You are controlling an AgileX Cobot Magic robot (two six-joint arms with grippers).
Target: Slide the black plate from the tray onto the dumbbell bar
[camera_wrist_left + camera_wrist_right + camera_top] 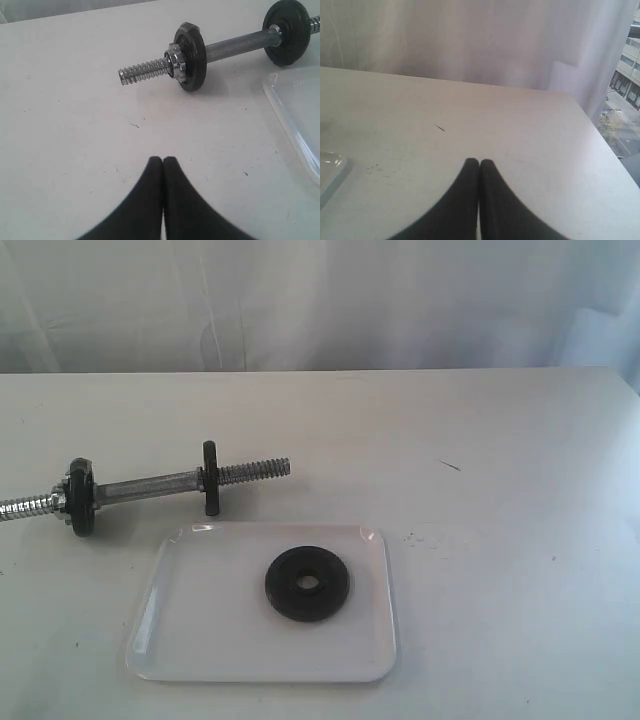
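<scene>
The black plate (pixel 308 583) lies flat in the right half of the white tray (pixel 200 625) near the table's front. Behind the tray lies the dumbbell bar (pixel 150 485), a silver rod with two black discs on it and a bare threaded end (pixel 255 471) pointing right. The left wrist view shows the bar (pixel 235 45) and a corner of the tray (pixel 300 115) ahead of my left gripper (pixel 163 160), which is shut on nothing. My right gripper (pixel 479 162) is also shut and empty over bare table, with the tray's corner (pixel 330 170) off to one side. Neither gripper appears in the exterior view.
A chrome collar nut (pixel 176 62) sits on the bar outside one disc. White curtain (pixel 320 300) hangs behind the table. The table's edge (pixel 600 145) runs close to my right gripper, with a street visible below.
</scene>
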